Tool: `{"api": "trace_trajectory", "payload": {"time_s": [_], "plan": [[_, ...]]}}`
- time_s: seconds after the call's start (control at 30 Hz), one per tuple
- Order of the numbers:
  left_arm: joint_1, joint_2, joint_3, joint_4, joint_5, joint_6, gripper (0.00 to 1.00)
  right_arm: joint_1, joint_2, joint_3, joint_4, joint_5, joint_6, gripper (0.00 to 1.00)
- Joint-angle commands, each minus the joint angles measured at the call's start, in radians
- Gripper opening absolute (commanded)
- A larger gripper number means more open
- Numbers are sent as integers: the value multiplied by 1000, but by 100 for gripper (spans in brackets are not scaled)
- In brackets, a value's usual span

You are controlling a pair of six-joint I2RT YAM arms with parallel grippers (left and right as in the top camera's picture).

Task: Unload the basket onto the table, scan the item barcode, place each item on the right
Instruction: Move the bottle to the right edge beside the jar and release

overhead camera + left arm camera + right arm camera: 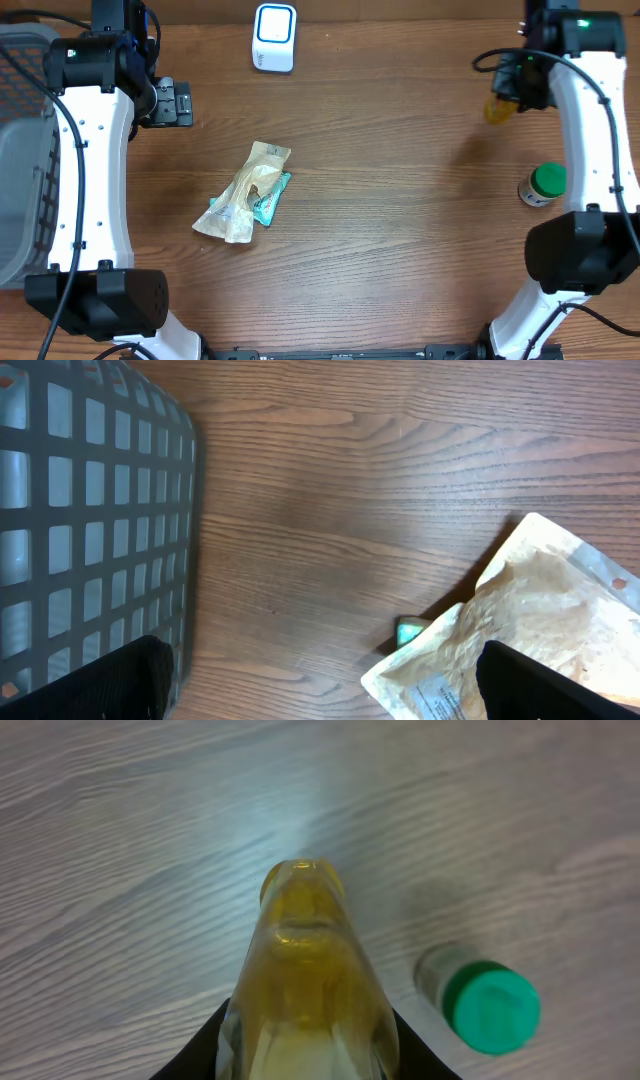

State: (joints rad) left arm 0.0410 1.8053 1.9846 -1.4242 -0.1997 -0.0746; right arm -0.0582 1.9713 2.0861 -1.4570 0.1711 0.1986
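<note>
Tabletop: brown wood-grain tabletop (400, 230), matte, with fine streaked lines.
Scanner: white rounded-rectangle barcode scanner with a blue ring on its face (274, 37), at the tabletop's far edge, left of centre.
Bottle: amber-yellow translucent plastic bottle (497, 108), smooth and glossy, over the far right corner, well apart from the scanner.
Right gripper (308, 1055): narrowed on the bottle, dark fingers on both its sides.
Left gripper (178, 102): jaws wide, nothing between them, near the far left corner.
Pouches: crinkled tan paper-like pouch (248, 188) lying across a teal foil pouch (272, 198), mid-tabletop.
Writing: small print on the tan pouch, too small to read.
Jar: small jar with a green screw cap (545, 183), near the right edge.
Basket: grey plastic grid basket (20, 150), at the left edge.
</note>
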Motion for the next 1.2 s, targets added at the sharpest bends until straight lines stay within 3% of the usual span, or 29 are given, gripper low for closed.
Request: {"api": "trace_trajectory", "payload": {"time_s": [0.0,0.2,0.63,1.17], "plan": [[-2,1,12,0,-10,7,100,-17,25,8,-24,-24,15,17],[-2,1,12,0,-10,7,99,-23,69,8,-68,-24,16,24],[-2,1,12,0,-10,7,100,-23,118,8,-40,-24,102,24],[-2,1,12,0,-10,7,100,-23,118,-2,-35,-23,105,24]]}}
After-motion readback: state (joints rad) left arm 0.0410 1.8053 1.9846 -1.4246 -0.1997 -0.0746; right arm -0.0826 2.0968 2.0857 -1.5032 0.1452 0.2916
